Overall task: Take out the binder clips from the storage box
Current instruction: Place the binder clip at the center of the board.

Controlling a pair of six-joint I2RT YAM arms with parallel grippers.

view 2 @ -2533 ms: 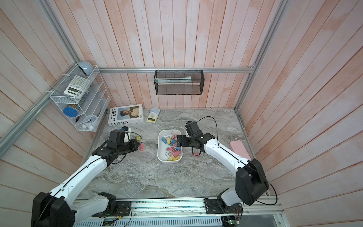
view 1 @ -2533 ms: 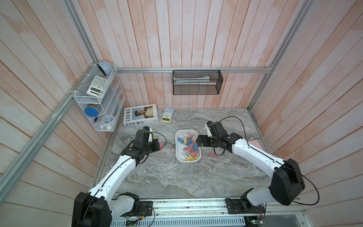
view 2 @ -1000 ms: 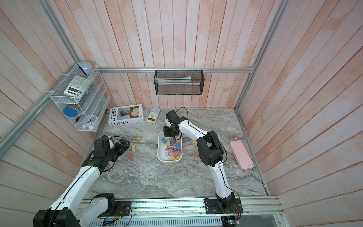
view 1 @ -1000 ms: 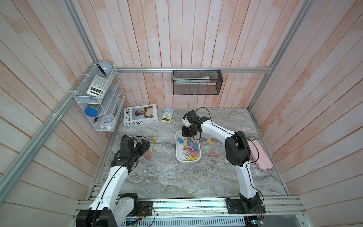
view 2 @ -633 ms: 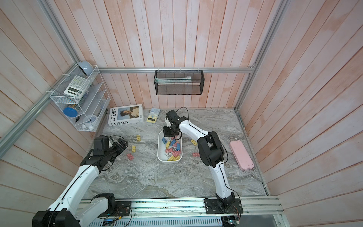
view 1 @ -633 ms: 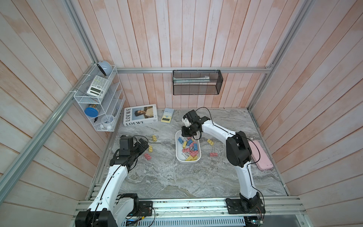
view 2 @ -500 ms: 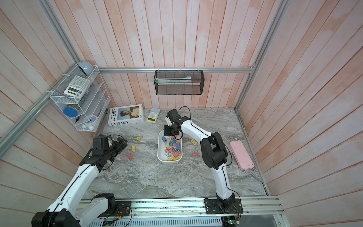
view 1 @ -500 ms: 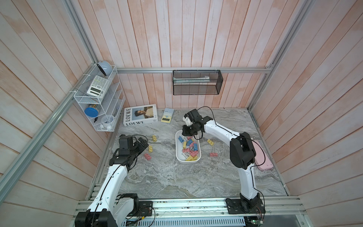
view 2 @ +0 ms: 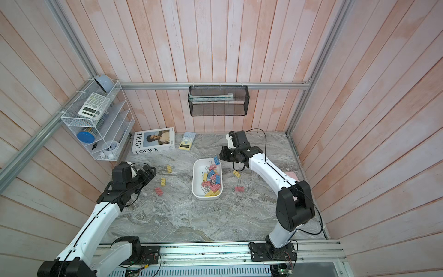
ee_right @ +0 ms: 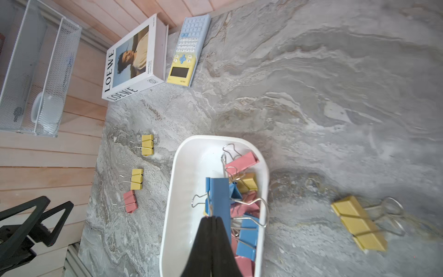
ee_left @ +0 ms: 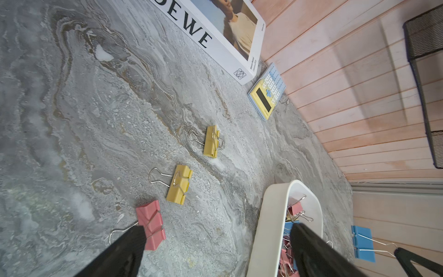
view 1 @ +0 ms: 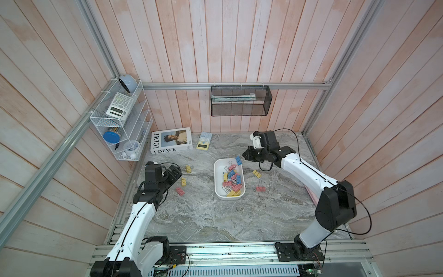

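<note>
The grey, veined, stone-look worktop (view 1: 203,215) appears smooth, so the light storage box (view 1: 219,167), sitting mid-frame in both top views, could skate if an arm bumps its rim. Over its upper right corner the right jaws are pinched tight on one thin wire loop of a blue binder clip (view 1: 238,160). That's a slender hold: the clip could swivel, slip and drop straight back onto the heap of binder clips (view 1: 231,181) still in the box. Their handles interlock, so one lift may drag neighbours along. The left jaws stand wide and empty at the left, near a pink clip (ee_left: 151,224) already lying out. Materials now: marbled slab underneath, then a glossy white plastic tray, shallow with rounded corners. Smallest are the folded pastel bodies in pink, blue and yellow, wedge-shaped, with springy silver wire handles.
</note>
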